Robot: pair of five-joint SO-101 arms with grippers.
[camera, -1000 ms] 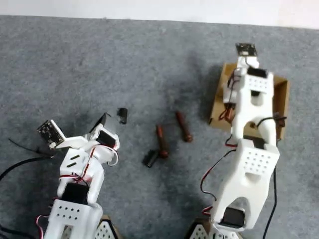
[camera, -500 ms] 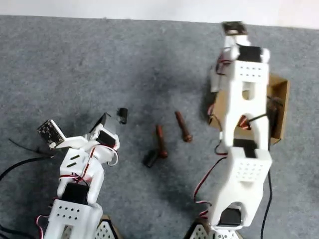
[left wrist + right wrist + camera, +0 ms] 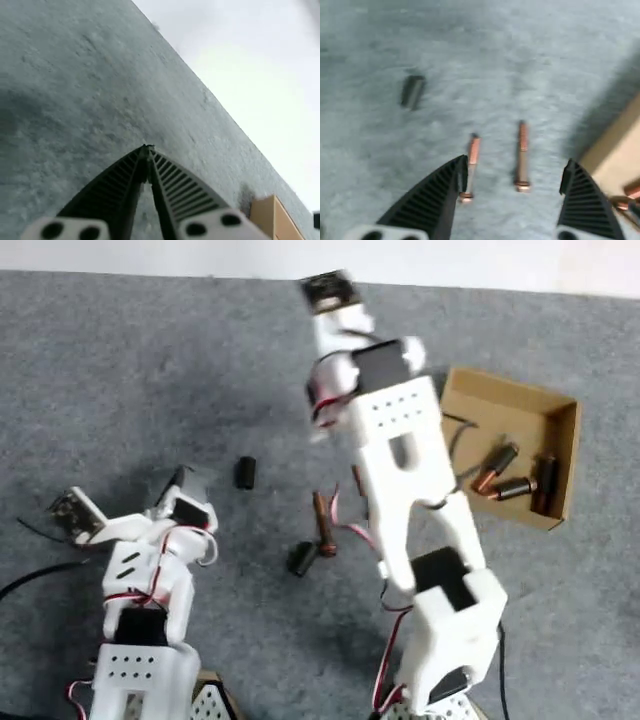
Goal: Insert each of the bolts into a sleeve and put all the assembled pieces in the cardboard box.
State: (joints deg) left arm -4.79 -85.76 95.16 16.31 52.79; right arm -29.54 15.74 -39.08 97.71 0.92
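Coppery metal bolts (image 3: 522, 155), matt cardboard box (image 3: 478, 415), rough grey carpet (image 3: 150, 360)

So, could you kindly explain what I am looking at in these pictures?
Two small robot arms sit side by side at a grey table. One picture looks down from above; the other two come from a camera on each arm's wrist. The left tool is shut and holds nothing. The right tool is open and empty, with two bolts on the table below it. Two black sleeves lie nearby. The box already holds assembled pieces.
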